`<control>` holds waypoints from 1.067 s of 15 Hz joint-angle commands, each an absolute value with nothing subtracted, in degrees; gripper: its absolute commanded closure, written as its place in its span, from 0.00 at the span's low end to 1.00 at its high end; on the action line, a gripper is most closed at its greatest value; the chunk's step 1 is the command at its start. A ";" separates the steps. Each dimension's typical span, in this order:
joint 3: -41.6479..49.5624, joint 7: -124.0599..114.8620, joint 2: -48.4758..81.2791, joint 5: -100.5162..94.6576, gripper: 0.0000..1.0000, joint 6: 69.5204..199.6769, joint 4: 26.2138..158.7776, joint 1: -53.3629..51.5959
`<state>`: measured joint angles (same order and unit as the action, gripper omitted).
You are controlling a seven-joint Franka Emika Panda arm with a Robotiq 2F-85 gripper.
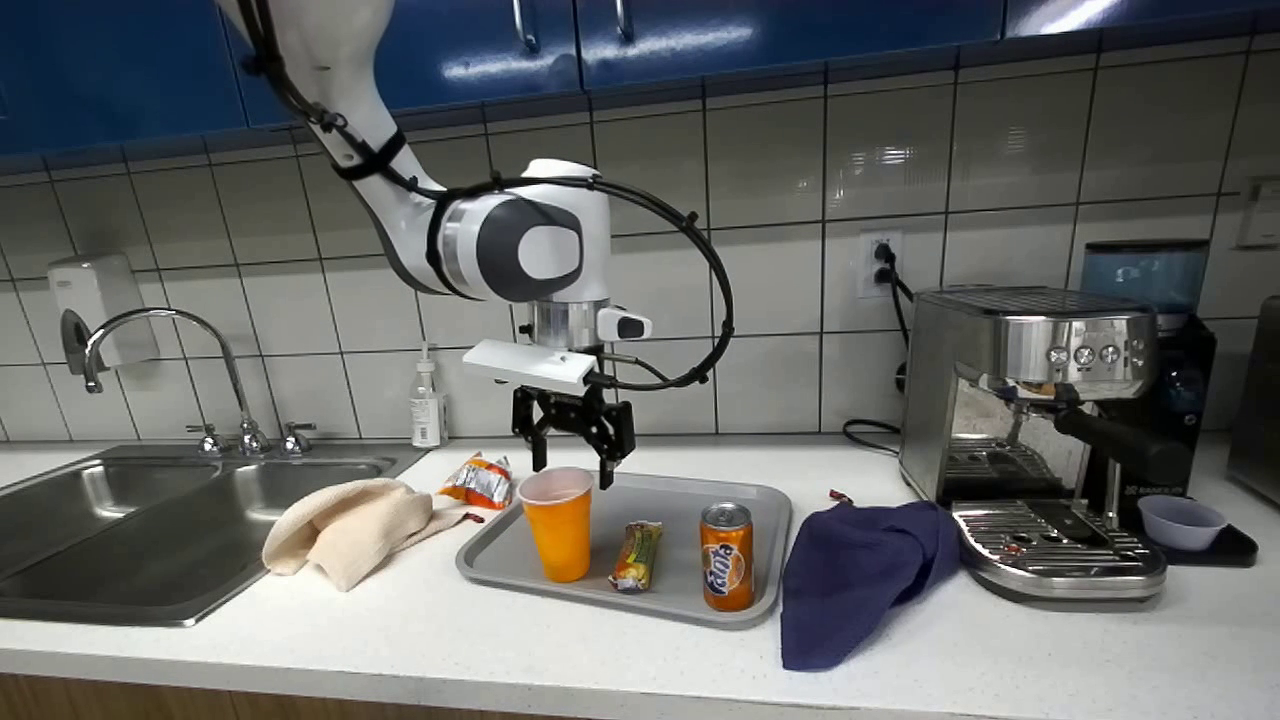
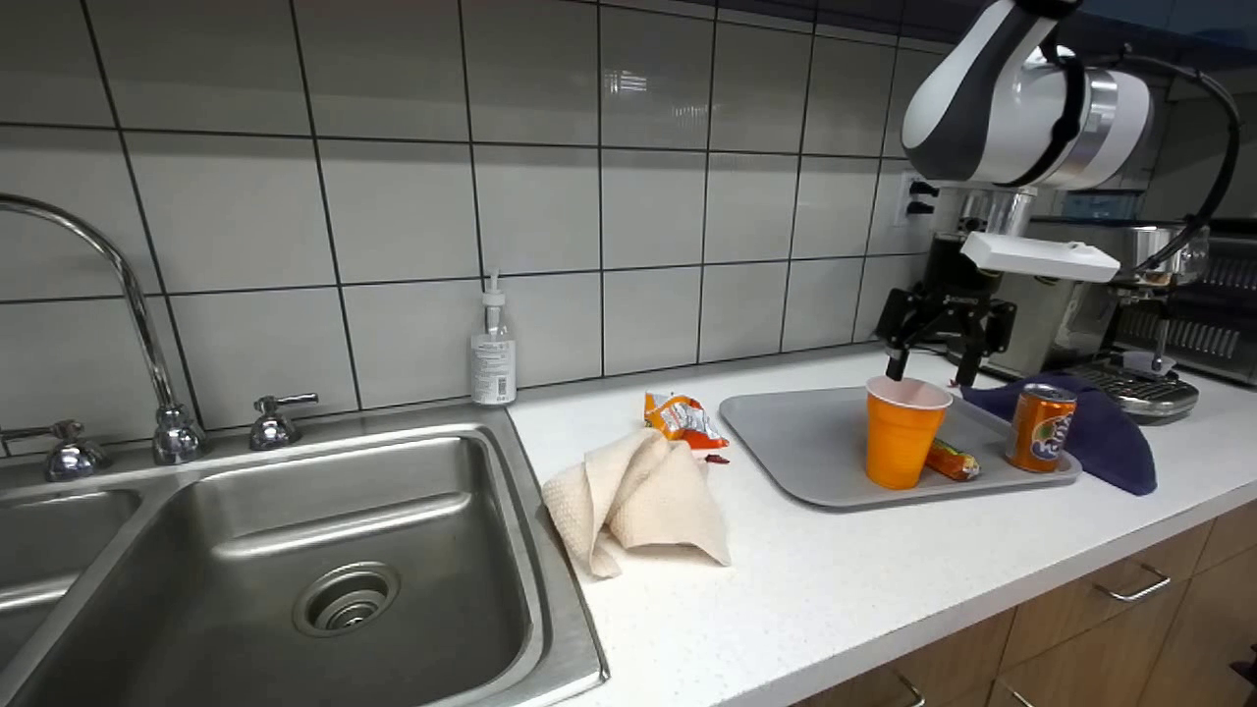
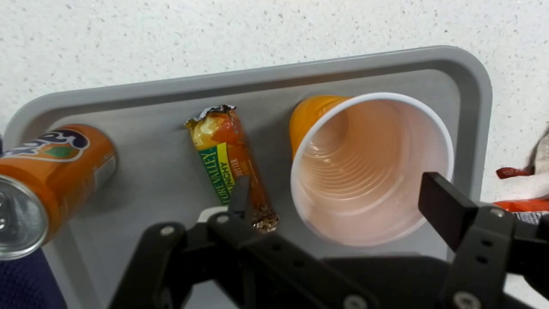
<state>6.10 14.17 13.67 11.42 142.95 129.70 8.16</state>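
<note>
Fingers spread wide near the orange cup, with snack bar and can sharing its tray.

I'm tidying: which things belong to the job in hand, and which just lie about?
Likely job, near the black gripper:
orange plastic cup
rectangular grey tray
perhaps orange metal can, orange wrapped bar

Seemingly lying about:
crumpled beige cloth
rumpled navy cloth
clear pump bottle

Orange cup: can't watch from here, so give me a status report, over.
Gripper open, nothing gripped. Orange cup upright on gray tray. Possibly in the way: wrapped bar, close beside it.
</note>
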 commanded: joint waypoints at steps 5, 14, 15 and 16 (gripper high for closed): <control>5.18 11.66 11.80 9.56 0.00 141.80 128.78 7.71; 2.79 13.08 10.65 9.67 0.00 142.28 128.23 5.59; 2.45 13.35 10.69 9.81 0.00 142.25 128.12 5.44; 2.15 13.58 10.88 9.78 0.00 142.29 127.98 5.18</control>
